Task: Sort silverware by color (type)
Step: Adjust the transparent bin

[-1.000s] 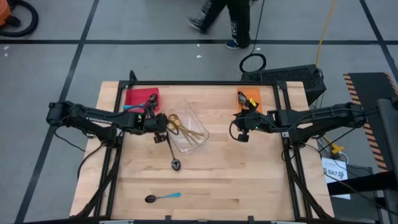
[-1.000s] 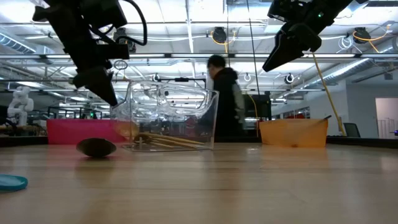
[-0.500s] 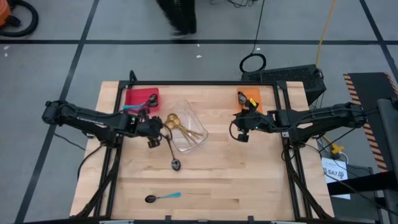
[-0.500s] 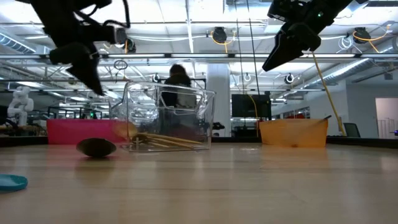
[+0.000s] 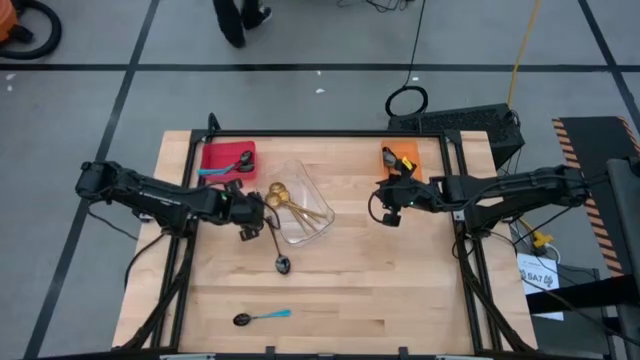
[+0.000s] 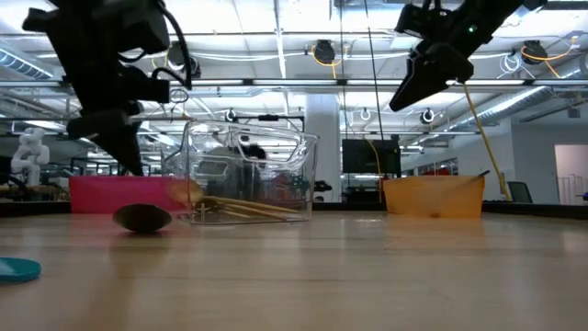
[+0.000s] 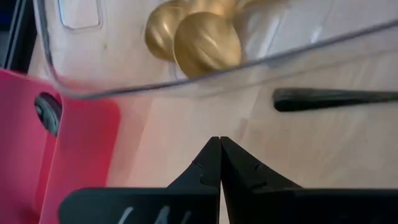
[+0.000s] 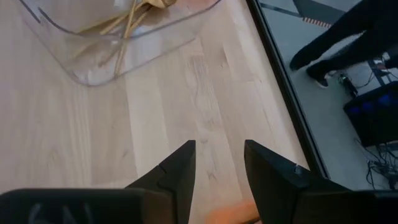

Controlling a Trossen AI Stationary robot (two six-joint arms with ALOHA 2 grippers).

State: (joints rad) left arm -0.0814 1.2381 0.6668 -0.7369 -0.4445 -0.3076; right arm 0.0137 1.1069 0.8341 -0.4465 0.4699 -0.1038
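Note:
Three gold spoons (image 5: pixel 290 203) lie in the clear bin (image 5: pixel 312 228), their bowls (image 7: pixel 205 42) toward its left end. A dark metal spoon (image 5: pixel 278 250) lies flat on the table in front of the bin, its handle end (image 7: pixel 336 98) near my left gripper. A blue-handled spoon (image 5: pixel 262 317) lies by the near edge. More spoons (image 5: pixel 236 163) rest in the red bin (image 5: pixel 222 152). My left gripper (image 7: pixel 219 144) is shut, just above the wood between the red and clear bins. My right gripper (image 8: pixel 219 152) hangs open and empty high beside the orange bin (image 5: pixel 406 155).
The clear bin's wall (image 7: pixel 186 78) stands just beyond my left fingertips, with the red bin's edge (image 7: pixel 37 162) beside them. Bare wood (image 5: pixel 400 290) lies across the table's middle and near right. A person (image 5: pixel 235 20) walks on the floor past the far edge.
My left gripper, still shut, has drawn back from the clear bin's left end toward the table's left edge and sunk closer to the table. The person behind the table has walked toward the left.

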